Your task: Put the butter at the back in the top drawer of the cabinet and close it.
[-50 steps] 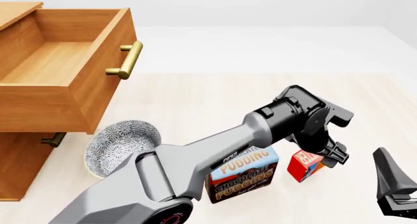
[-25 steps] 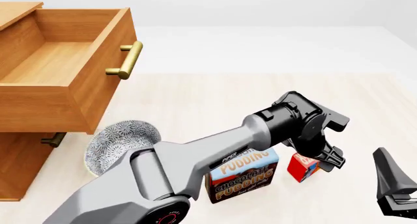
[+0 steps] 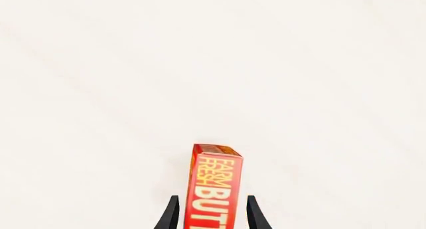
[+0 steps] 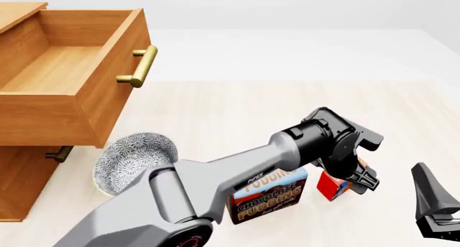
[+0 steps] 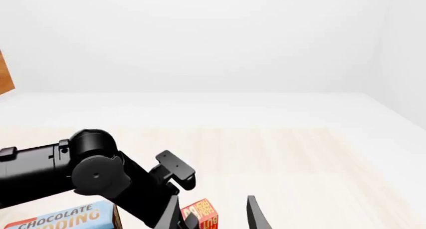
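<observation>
The butter (image 4: 332, 186) is a small red box standing on the table right of the pudding box; it also shows in the left wrist view (image 3: 216, 184) and the right wrist view (image 5: 201, 215). My left gripper (image 4: 357, 183) is down over it, open, with one finger on each side of the box (image 3: 213, 211) and a thin gap at both. The cabinet (image 4: 21, 177) stands at the far left with its top drawer (image 4: 107, 96) pulled out and nothing inside. My right gripper (image 4: 430, 204) is open at the lower right, apart from the butter.
A blue-and-brown Chocolate Pudding box (image 4: 270, 196) stands just left of the butter, partly behind my left arm (image 4: 215, 177). A patterned grey bowl (image 4: 137, 158) sits under the open drawer's brass handle (image 4: 140, 65). A lower drawer handle (image 4: 57, 154) shows below.
My left gripper has moved down and slightly left, settling around the butter. The butter, the drawer and the right arm have stayed put.
</observation>
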Controlling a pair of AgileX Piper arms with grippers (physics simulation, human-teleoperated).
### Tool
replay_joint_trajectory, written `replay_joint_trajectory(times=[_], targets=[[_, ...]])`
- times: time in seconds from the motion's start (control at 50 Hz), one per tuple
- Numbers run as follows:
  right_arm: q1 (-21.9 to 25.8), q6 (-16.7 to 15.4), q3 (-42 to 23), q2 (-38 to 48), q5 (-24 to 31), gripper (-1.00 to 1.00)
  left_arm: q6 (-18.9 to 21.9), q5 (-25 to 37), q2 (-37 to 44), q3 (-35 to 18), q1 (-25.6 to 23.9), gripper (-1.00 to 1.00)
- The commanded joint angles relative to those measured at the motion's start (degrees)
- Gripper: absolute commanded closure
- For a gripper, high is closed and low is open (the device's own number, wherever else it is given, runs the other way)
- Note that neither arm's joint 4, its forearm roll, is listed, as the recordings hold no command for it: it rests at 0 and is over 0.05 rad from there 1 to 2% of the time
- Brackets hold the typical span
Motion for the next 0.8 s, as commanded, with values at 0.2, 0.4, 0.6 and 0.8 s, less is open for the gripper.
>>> replay_joint_trajectory(times=[0.2, 0.4, 0.6, 0.8], targets=[[0.0, 0.0, 0.0, 0.0, 0.0, -1.00, -0.6, 2.1, 3.9, -4.9, -0.1, -1.00], [0.0, 0.0, 0.0, 0.0, 0.0, -1.00, -1.0, 4.0, 5.5, -8.1, -0.7, 1.00], [0.0, 0.0, 0.0, 0.0, 0.0, -1.00, -2.0, 2.7, 4.0, -6.2, -1.1, 1.00], [0.0, 0.0, 0.0, 0.0, 0.0, -1.00, -2.4, 0.6, 1.2, -4.9, -1.2, 1.00]])
